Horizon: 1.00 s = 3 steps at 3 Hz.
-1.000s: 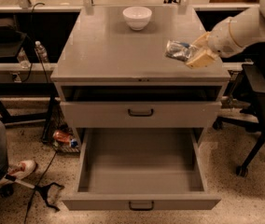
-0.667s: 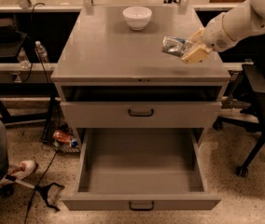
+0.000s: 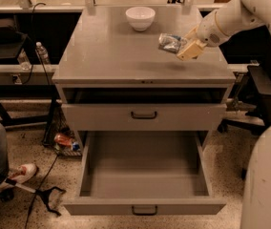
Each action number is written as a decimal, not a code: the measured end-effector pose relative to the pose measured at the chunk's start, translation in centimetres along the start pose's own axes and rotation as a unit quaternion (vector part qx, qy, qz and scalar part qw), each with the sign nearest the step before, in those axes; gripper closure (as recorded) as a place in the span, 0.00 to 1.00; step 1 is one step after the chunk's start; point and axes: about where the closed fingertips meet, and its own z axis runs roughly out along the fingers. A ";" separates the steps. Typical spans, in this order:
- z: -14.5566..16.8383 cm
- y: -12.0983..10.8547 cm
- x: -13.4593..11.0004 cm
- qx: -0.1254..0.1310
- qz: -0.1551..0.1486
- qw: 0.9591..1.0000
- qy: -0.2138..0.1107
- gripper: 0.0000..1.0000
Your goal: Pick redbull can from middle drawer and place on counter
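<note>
My gripper is shut on the redbull can, a small shiny silver-and-blue can that lies sideways in its fingers. It hangs a little above the right half of the counter, with its shadow on the grey top below. The arm reaches in from the upper right. The middle drawer is pulled fully out at the bottom of the cabinet and its flat grey floor is bare. The grey front above it is shut.
A white bowl stands at the back middle of the counter. A clear plastic bottle stands on a shelf to the left. A black chair is to the right. A person's leg and shoe are at lower left.
My arm has carried the can leftward, further in over the counter. The drawer and the bowl have not moved.
</note>
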 end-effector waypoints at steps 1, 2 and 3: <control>1.5 -0.8 0.0 -0.010 0.009 1.000 -0.002 0.84; 2.7 -1.4 0.1 -0.019 0.016 1.000 -0.003 0.61; 3.8 -1.7 0.4 -0.033 0.021 0.999 -0.001 0.30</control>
